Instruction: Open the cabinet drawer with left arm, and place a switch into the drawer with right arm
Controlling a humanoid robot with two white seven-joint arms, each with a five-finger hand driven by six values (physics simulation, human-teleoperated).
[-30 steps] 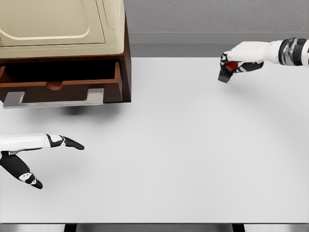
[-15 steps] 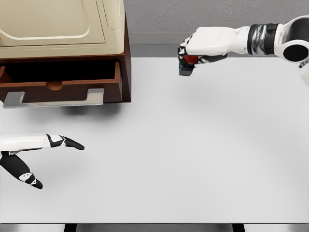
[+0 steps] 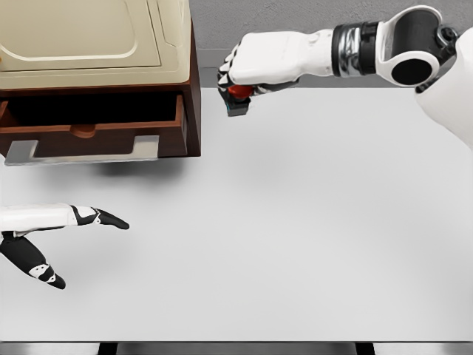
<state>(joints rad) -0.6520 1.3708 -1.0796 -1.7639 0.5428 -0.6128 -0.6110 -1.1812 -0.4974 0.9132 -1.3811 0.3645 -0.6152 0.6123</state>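
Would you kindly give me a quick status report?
Right hand gripping red-buttoned black switch, beside cabinet. Left hand open, low. Brown wooden drawer open.

Bright, even light is flooding the white surface (image 3: 295, 244) from above, and no glare is showing on it. A soft grey shadow is lying under the open drawer (image 3: 92, 137) and the cabinet (image 3: 96, 44), and the drawer's inside is sitting in deep shade. The render is looking slightly soft, edges are smearing a little around the left hand (image 3: 44, 244), and no distortion is showing at the borders.
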